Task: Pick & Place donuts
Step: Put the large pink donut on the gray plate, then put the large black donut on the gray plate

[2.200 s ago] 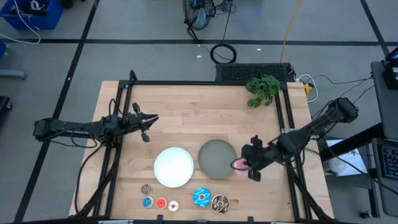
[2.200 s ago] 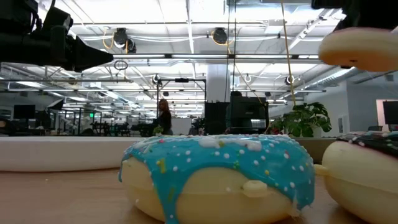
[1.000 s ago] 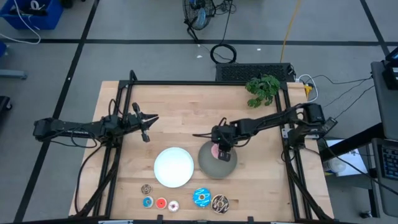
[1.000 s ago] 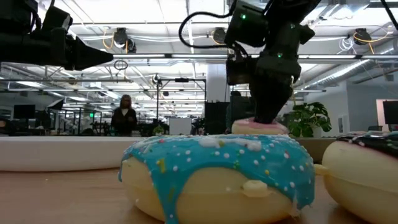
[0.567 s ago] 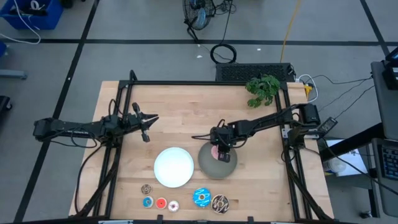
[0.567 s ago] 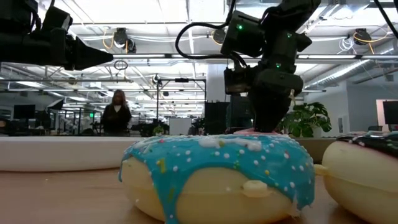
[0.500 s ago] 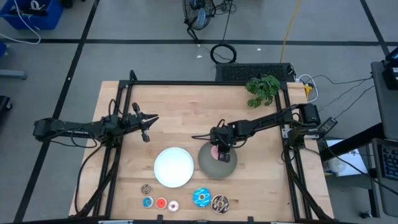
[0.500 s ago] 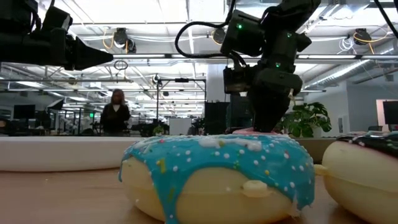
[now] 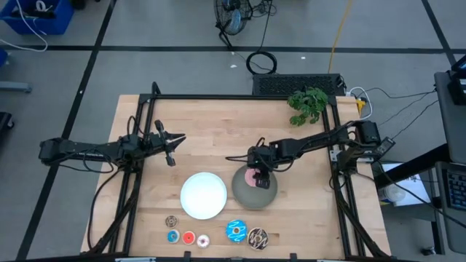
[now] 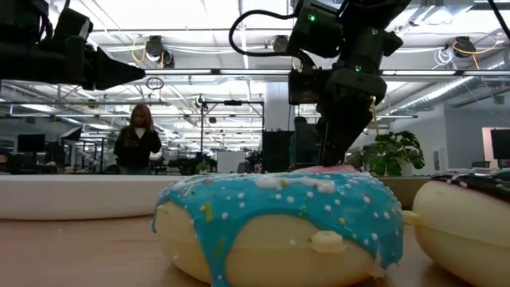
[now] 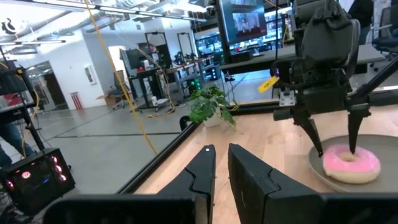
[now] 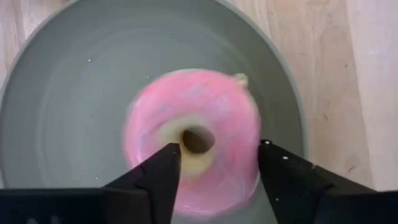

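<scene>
Right hand [image 9: 255, 175] over grey plate [image 9: 244, 195]; white plate [image 9: 203, 195] unobstructed.

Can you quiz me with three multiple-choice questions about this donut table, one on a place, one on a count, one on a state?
1. Where does the pink donut lie?
A. on the grey plate
B. on the white plate
C. on bare wood

2. How many donuts sit along the table's front edge?
A. four
B. six
C. eight

3. How is the right pincer?
A. shut on the donut
B. open above it
C. out of sight

Answers: 1 A, grey rim surrounds it; 2 B, four tiny and two larger; 3 B, fingers straddle the donut, apart.
</scene>
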{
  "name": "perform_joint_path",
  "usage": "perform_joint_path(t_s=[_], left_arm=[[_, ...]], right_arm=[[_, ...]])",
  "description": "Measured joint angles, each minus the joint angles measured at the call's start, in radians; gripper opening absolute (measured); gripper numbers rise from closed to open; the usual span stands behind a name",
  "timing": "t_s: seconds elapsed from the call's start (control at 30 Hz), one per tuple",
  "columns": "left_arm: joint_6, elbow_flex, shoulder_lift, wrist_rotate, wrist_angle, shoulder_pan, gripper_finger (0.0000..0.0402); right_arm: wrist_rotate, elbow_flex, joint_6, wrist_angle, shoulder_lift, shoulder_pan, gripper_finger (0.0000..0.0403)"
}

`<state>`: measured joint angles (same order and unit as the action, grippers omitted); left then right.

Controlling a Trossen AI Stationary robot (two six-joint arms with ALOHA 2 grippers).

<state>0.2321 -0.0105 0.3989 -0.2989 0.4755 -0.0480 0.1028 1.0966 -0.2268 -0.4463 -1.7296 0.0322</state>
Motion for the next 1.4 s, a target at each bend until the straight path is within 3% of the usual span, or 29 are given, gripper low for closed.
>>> perform_joint_path(t_s=[0.37,0.6,0.83,0.97,1.13,1.33,1.4], left_arm=[[0.0,0.0,0.0,0.0,0.0,0.0,0.0051],[0.0,0.0,0.0,0.0,0.0,0.0,0.0051],[-0.005,0.0,0.0,0.0,0.0,0.0,0.0051],[-0.006,0.0,0.0,0.0,0.0,0.0,0.0051],[-0.017,0.0,0.0,0.0,0.0,0.0,0.0051],[-0.032,0.0,0.0,0.0,0.0,0.0,0.0051],[-0.032,0.0,0.0,0.0,0.0,0.0,0.0051]], right_arm=[[0.002,0.007,-0.012,-0.023,0.052,0.0,0.0264],[0.002,0.028,-0.015,-0.142,0.221,0.018,0.0259],[-0.002,0.028,-0.061,-0.173,0.355,0.116,0.0243],[-0.125,0.002,-0.103,-0.133,0.384,0.233,0.0212],[-0.298,-0.075,-0.1,0.04,0.368,0.394,0.0135],[-0.336,-0.168,-0.075,0.257,0.339,0.499,0.0018],[-0.335,-0.198,-0.069,0.323,0.338,0.521,0.0007]])
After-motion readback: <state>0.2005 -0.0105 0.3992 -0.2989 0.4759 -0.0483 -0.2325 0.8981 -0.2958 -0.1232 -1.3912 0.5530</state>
